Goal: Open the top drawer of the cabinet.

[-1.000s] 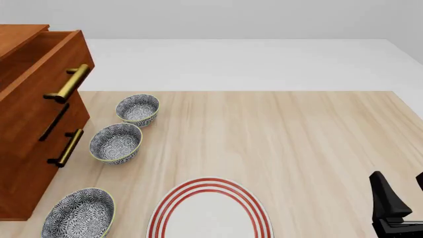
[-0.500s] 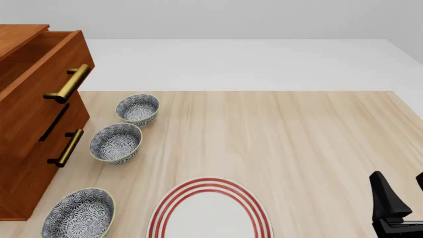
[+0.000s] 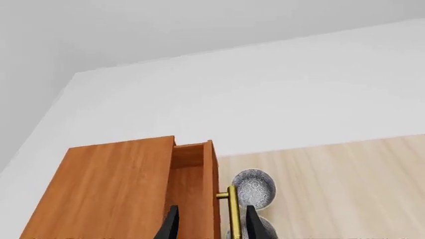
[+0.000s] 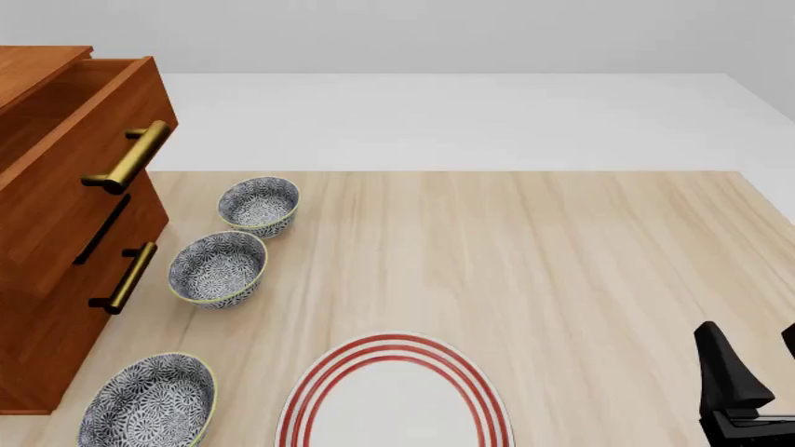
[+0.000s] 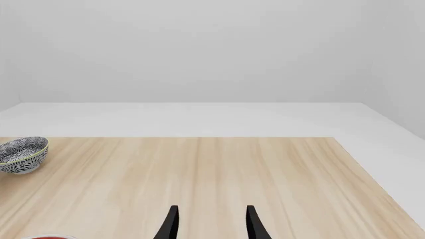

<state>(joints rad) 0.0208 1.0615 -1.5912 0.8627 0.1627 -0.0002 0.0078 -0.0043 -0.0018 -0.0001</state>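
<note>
although the left tool (image 3: 209, 224) is cut off, its tips stand apart, released, above the top drawer (image 4: 74, 140), pulled out of the cabinet (image 4: 50, 307) at counter (image 4: 522, 261) left; right tool (image 5: 209, 221) released.

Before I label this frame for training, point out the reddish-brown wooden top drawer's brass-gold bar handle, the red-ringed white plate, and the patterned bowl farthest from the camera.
brass-gold bar handle (image 4: 128, 156): front view, middle of the bar.
red-ringed white plate (image 4: 394, 399): front view, white centre.
patterned bowl (image 4: 260, 203): front view, inside of the bowl.
</note>
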